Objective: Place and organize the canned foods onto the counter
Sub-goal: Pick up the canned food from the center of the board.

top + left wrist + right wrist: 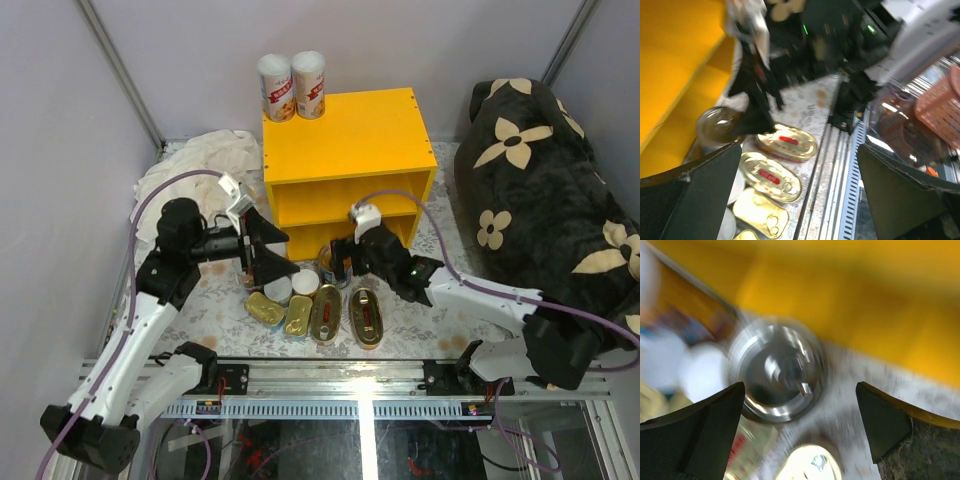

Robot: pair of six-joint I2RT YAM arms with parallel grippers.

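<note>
Two tall white-lidded cans (292, 85) stand at the back left of the yellow counter's (350, 130) flat top. The other cans lie on the floral floor in front of it: a steel can (330, 268), white-lidded tins (305, 282) and several flat gold tins (325, 313). My left gripper (272, 252) is open and empty, hovering over the left of this group. Its wrist view shows the gold oval tins (787, 142) between its fingers (700, 190). My right gripper (343, 262) is open beside the steel can (777, 372). That view is blurred.
A dark flowered cushion (540, 170) lies right of the counter. A crumpled white cloth (200, 160) lies to its left. The counter's two open shelves (340, 195) face me. A metal rail (330, 375) runs along the near edge.
</note>
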